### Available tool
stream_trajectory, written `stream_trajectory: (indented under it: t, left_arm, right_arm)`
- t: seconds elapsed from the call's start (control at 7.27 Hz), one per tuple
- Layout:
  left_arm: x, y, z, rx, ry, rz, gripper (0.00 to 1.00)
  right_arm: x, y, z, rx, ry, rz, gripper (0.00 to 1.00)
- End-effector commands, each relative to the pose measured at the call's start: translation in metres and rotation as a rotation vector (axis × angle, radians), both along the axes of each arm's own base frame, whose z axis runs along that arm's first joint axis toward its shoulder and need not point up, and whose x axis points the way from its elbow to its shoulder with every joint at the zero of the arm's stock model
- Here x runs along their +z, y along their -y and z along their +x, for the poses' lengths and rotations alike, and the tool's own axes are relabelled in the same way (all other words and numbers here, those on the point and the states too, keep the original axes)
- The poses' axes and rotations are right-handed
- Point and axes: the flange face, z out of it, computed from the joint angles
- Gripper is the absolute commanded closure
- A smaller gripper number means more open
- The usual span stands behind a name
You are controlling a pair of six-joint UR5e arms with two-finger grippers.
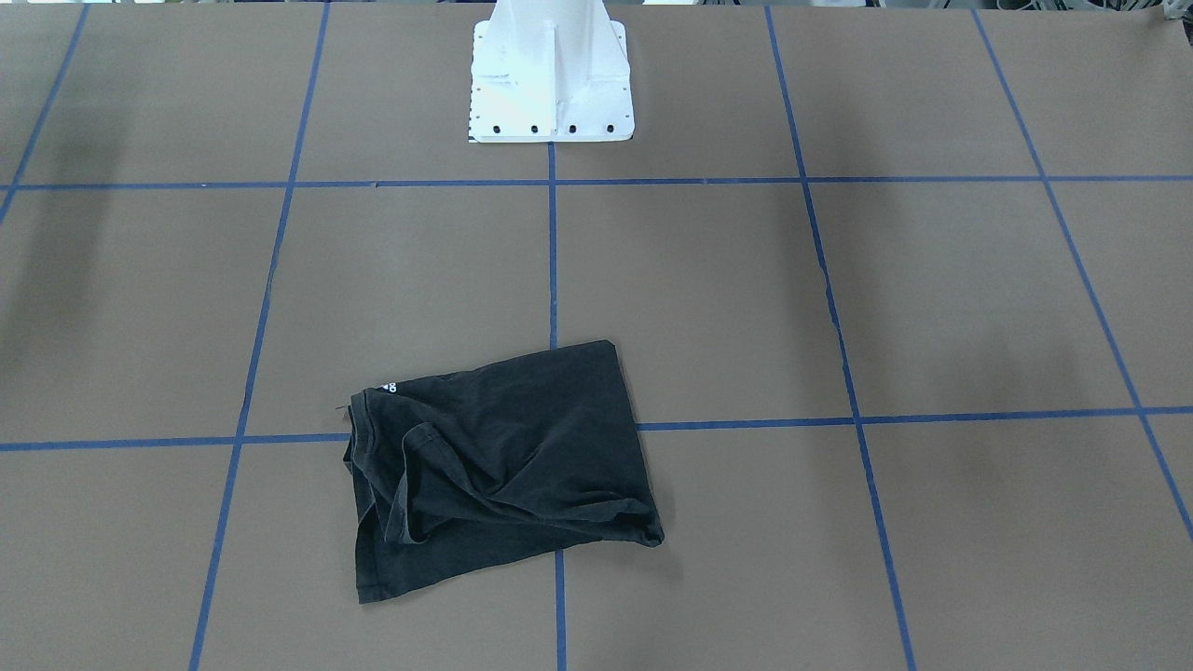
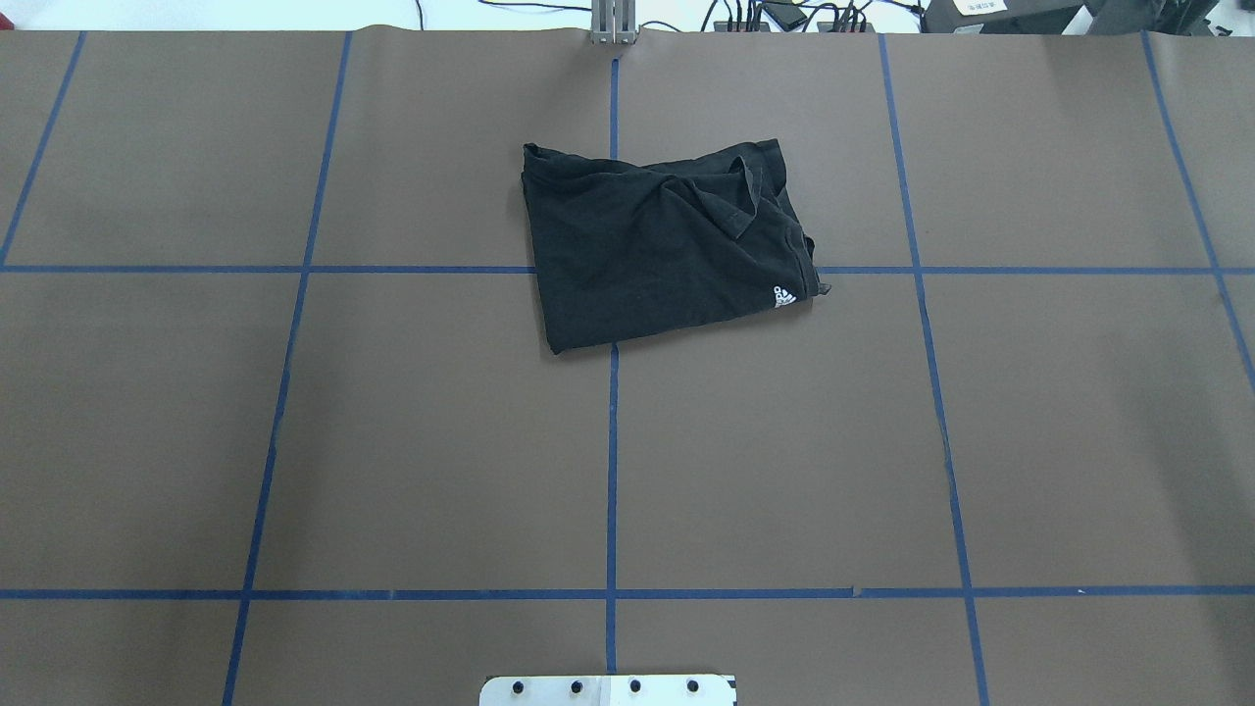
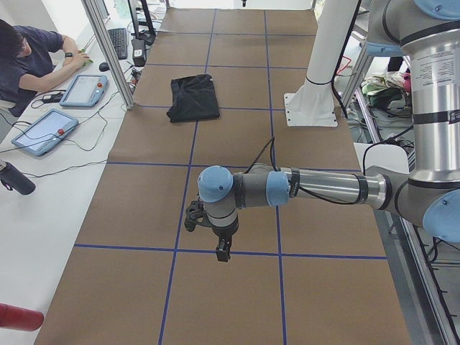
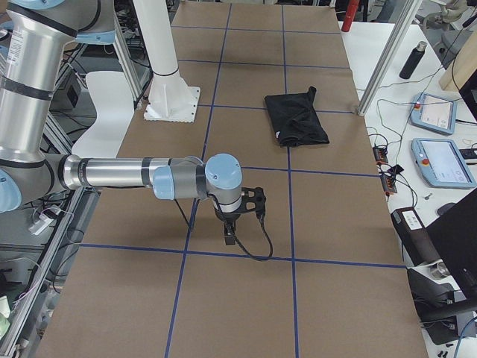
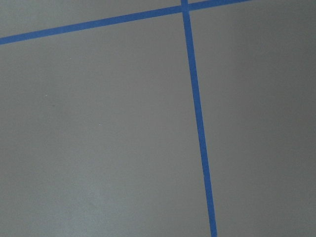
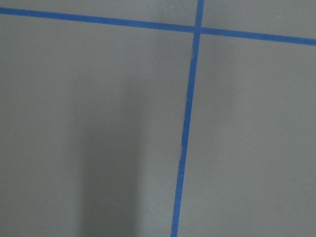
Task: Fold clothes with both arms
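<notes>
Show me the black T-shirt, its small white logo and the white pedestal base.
black T-shirt (image 2: 637, 255), overhead exterior view, middle of the fabric.
small white logo (image 2: 782, 297), overhead exterior view, the white print itself.
white pedestal base (image 1: 589, 104), exterior front-facing view, its flat bolted plate.

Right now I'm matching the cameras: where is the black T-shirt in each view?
Front-facing: T-shirt lower centre-left.
Overhead: T-shirt upper centre.
Exterior left: T-shirt upper left-centre.
Exterior right: T-shirt upper centre-right.
Wrist views: not in either.
Shared landmark: white pedestal base, in all four exterior views.
</notes>
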Motion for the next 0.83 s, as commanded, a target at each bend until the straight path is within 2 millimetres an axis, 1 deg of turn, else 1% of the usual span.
stream_trajectory:
  t: [0.0, 0.28, 0.69]
  left_arm:
    - [-0.002, 0.0, 0.0, -0.001, 0.0, 0.003, 0.0]
    - [-0.006, 0.002, 0.0, 0.0, -0.003, 0.013, 0.0]
    - [-0.025, 0.008, 0.001, 0.001, -0.003, 0.056, 0.0]
  right_arm:
    - [0.001, 0.0, 0.0, 0.0, 0.0, -0.002, 0.0]
    - [0.003, 0.0, 0.0, 0.0, 0.001, -0.008, 0.0]
    - [0.004, -0.001, 0.0, 0.0, 0.001, -0.014, 0.0]
